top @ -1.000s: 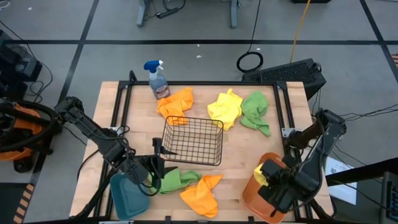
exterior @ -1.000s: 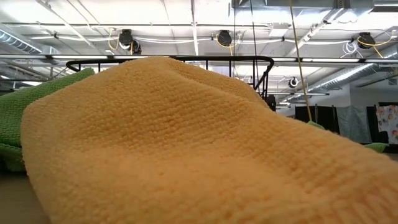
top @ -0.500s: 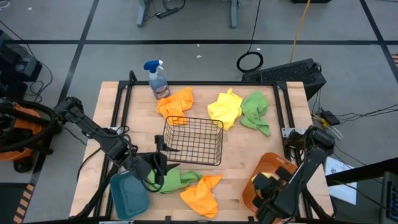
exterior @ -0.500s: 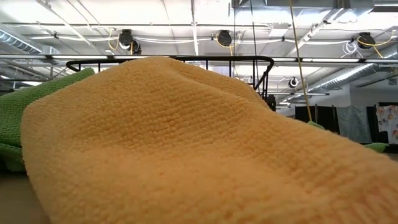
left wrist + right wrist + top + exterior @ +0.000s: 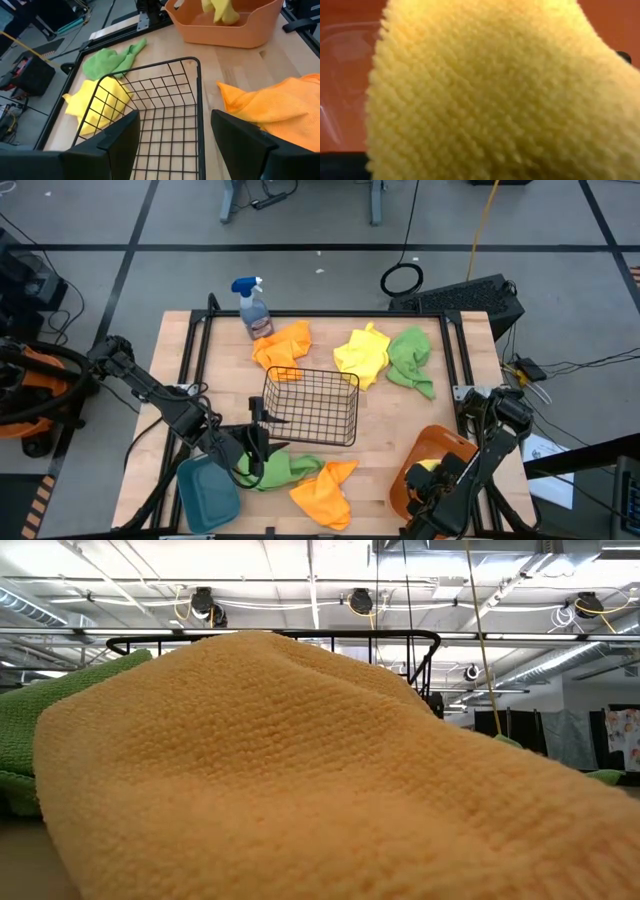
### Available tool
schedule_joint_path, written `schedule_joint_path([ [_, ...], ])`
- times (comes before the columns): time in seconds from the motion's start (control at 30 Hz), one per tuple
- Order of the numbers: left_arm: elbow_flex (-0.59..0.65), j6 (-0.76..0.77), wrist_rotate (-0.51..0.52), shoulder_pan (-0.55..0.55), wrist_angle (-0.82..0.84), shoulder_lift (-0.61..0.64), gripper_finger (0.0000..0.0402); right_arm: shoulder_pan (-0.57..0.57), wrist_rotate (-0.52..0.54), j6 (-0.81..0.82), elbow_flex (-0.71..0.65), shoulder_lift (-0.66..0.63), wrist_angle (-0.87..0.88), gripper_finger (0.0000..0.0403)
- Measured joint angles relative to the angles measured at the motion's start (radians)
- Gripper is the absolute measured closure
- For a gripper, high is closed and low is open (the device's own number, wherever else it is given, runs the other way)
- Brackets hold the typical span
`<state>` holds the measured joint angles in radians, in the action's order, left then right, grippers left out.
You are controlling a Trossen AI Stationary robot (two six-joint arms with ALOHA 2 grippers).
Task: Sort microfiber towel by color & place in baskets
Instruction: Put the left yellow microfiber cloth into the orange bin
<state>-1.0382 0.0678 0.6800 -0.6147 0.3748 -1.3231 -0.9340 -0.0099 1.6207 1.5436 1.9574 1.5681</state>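
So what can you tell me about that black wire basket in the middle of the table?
The black wire basket is a rectangular, open-topped mesh of thin dark wire that looks like metal. It stands upright near the table's middle and holds no towel. An orange towel and a yellow towel lie just beyond it, and a green towel lies near its front edge. The left gripper points at it from the left, fingers apart.

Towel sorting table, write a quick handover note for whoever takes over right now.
Left gripper: open, hovering at the black wire basket, holding nothing.
Right gripper: down in the orange tub with a yellow towel; grip cannot be told.
Done: that yellow towel is in the orange tub.
Left: green towel and orange towel at the near edge by the teal tub; another orange towel, yellow towel and green towel at the far side. The wire basket and the teal tub look empty.
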Motion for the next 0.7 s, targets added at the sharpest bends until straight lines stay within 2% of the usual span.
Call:
schedule_joint_path([
  [0.2,0.000,0.003,-0.031,0.000,0.000,0.000,0.0152,-0.007,-0.164,0.006,0.000,-0.033,-0.062,0.0189],
  [0.4,0.000,0.005,-0.033,0.000,-0.002,0.000,0.0152,-0.017,-0.176,0.071,0.002,-0.078,-0.225,0.0162],
  [0.53,0.000,0.005,-0.033,0.000,-0.003,0.000,0.0152,-0.017,-0.180,0.111,0.002,-0.098,-0.242,0.0153],
  [0.7,0.000,0.005,-0.033,0.000,-0.001,0.000,0.0152,-0.017,-0.180,0.082,0.002,-0.115,-0.265,0.0155],
])
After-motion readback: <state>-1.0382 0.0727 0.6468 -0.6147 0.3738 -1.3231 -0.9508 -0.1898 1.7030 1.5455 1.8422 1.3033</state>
